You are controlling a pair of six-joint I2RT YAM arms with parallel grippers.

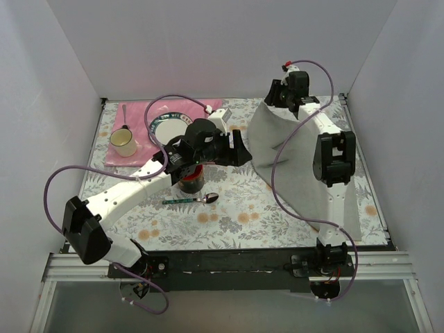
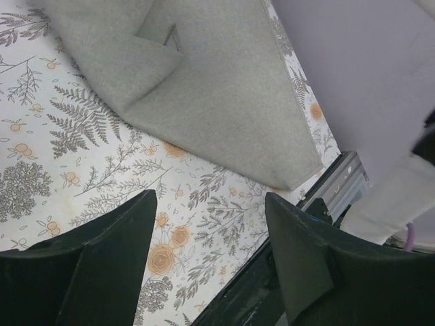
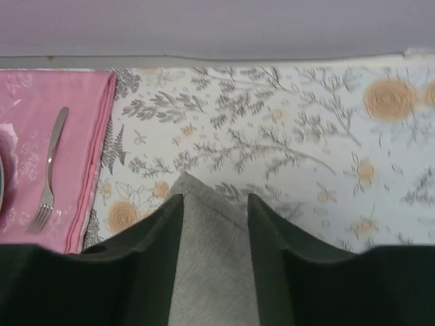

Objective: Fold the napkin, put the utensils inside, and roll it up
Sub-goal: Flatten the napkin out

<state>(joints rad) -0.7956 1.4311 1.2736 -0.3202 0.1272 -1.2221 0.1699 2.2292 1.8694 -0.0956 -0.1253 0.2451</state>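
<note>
The right gripper (image 3: 214, 204) is opening above the far corner of the grey napkin (image 1: 302, 180). Just left of the napkin, the left gripper (image 2: 209, 197) hovers open and empty. 1 green-handled utensil (image 1: 191, 200) lies farther left of the napkin.

Plain white walls (image 1: 208, 48) around a floral-clothed table (image 1: 243, 222)

From above and behind the arms (image 1: 132, 184), the top camera takes in the whole table (image 1: 229, 222). The left wrist camera looks close down at its near right corner, the right one low toward the far wall (image 3: 217, 27); all share the napkin (image 1: 291, 152)
</note>
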